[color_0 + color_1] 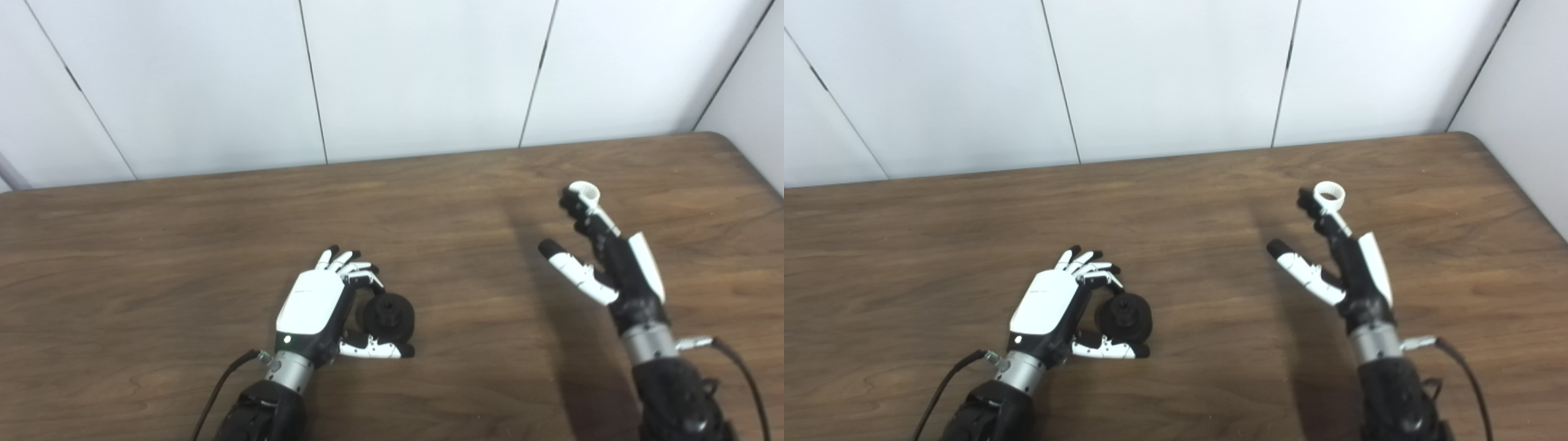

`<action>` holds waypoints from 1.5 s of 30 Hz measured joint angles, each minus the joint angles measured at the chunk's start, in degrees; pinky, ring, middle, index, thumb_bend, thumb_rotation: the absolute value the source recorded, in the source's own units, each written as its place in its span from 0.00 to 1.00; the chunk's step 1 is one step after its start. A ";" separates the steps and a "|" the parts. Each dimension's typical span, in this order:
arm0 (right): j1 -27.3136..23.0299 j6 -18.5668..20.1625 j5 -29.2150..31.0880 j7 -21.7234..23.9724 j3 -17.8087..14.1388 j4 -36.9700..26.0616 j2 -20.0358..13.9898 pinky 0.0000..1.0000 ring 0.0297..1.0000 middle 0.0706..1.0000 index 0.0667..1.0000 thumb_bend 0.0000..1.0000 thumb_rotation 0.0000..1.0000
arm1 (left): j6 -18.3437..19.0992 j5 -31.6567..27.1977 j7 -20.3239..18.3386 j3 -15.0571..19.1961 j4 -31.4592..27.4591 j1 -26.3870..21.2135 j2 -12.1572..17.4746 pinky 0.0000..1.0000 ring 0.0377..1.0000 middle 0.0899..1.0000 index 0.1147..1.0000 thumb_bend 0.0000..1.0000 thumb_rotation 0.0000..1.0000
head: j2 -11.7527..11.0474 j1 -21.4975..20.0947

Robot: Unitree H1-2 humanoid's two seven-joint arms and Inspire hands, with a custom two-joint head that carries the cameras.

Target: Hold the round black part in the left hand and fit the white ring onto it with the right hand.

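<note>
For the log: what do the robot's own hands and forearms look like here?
Both hands, left hand and right hand, match: black frames with a white plate on the back, white finger segments and black fingertips. Each has a silver metal wrist collar, a black forearm below, and a thin black cable leaving the wrist. A small light glows on the left hand's back.

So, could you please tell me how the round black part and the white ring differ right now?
The round black part is dark, solid and bulkier; the white ring is pale, hollow and smaller. The black part sits within the left hand fingers and thumb; the ring sits at the right hand fingertips, thumb apart. Both are round.
</note>
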 measured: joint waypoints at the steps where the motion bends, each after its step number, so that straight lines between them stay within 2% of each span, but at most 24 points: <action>1: -0.57 0.23 -0.57 -0.02 -0.18 0.02 -0.56 0.80 0.85 0.86 0.85 0.72 0.52 | 0.00 0.00 0.00 -0.02 0.00 0.00 0.00 1.00 0.90 0.76 0.42 0.52 0.05 | 0.00 0.00; 6: -2.90 2.73 -1.79 0.00 -1.49 0.15 -3.30 0.88 0.89 0.88 0.84 0.69 0.48 | -0.01 0.00 0.00 -0.09 0.00 -0.01 0.07 1.00 0.90 0.76 0.42 0.52 0.05 | 0.00 -0.09; 9: -3.40 2.90 -1.73 0.00 -2.13 0.30 -4.14 0.80 0.85 0.86 0.84 0.71 0.47 | -0.08 -0.01 0.03 -0.08 0.00 -0.01 0.18 1.00 0.91 0.76 0.42 0.52 0.05 | 0.00 -0.09; 11: -3.63 2.99 -1.66 0.02 -2.24 0.75 -4.26 0.70 0.79 0.82 0.83 0.72 0.46 | -0.08 -0.03 0.03 -0.08 0.00 -0.02 0.20 1.00 0.91 0.76 0.42 0.52 0.05 | 0.00 -0.09; 17: -5.00 3.19 -1.21 0.28 -2.46 1.73 -5.88 0.78 0.85 0.85 0.83 0.73 0.42 | -0.11 -0.05 0.03 -0.09 0.00 -0.02 0.21 1.00 0.91 0.76 0.42 0.52 0.05 | 0.00 -0.09; 22: -6.02 2.65 -1.10 0.26 -2.36 3.47 -7.05 0.78 0.84 0.85 0.83 0.75 0.41 | -0.16 -0.06 0.05 -0.15 0.00 -0.03 0.22 1.00 0.90 0.76 0.42 0.52 0.05 | -0.17 -0.70; 24: -6.02 2.66 -1.82 0.26 -1.95 4.19 -7.49 0.79 0.85 0.85 0.83 0.77 0.42 | -0.23 -0.06 0.07 -0.17 0.00 -0.06 0.31 1.00 0.90 0.76 0.42 0.52 0.05 | -0.18 -1.14; 26: -6.20 2.84 -3.24 0.30 -1.25 5.13 -8.32 0.92 0.93 0.89 0.84 0.80 0.43 | -0.33 -0.06 0.08 -0.17 0.00 -0.12 0.50 1.00 0.90 0.76 0.42 0.52 0.05 | -0.18 -1.58; 28: -6.74 3.39 -5.22 0.34 -0.31 5.99 -9.45 0.98 0.98 0.92 0.84 0.82 0.42 | -0.44 -0.12 0.11 -0.14 0.01 -0.14 0.68 1.00 0.90 0.76 0.42 0.52 0.05 | -0.18 -2.11; 35: -11.34 4.34 -11.48 1.60 2.72 10.22 -14.14 1.00 1.00 0.98 0.80 0.89 0.37 | -0.54 -0.61 0.16 -0.06 0.01 -0.16 1.03 1.00 0.90 0.75 0.42 0.52 0.05 | -0.26 -2.90; 39: -15.06 4.47 -14.04 2.64 4.42 15.44 -16.84 1.00 1.00 1.00 0.76 0.93 0.33 | -0.68 -0.89 0.13 -0.07 0.01 -0.17 1.05 1.00 0.91 0.76 0.42 0.52 0.05 | -0.70 -4.30; 45: -19.05 5.14 -16.22 4.33 7.00 21.64 -18.36 1.00 1.00 1.00 0.75 0.94 0.32 | -1.36 -1.02 0.11 -0.02 0.00 -0.27 1.63 1.00 0.90 0.76 0.42 0.52 0.05 | -1.14 -6.41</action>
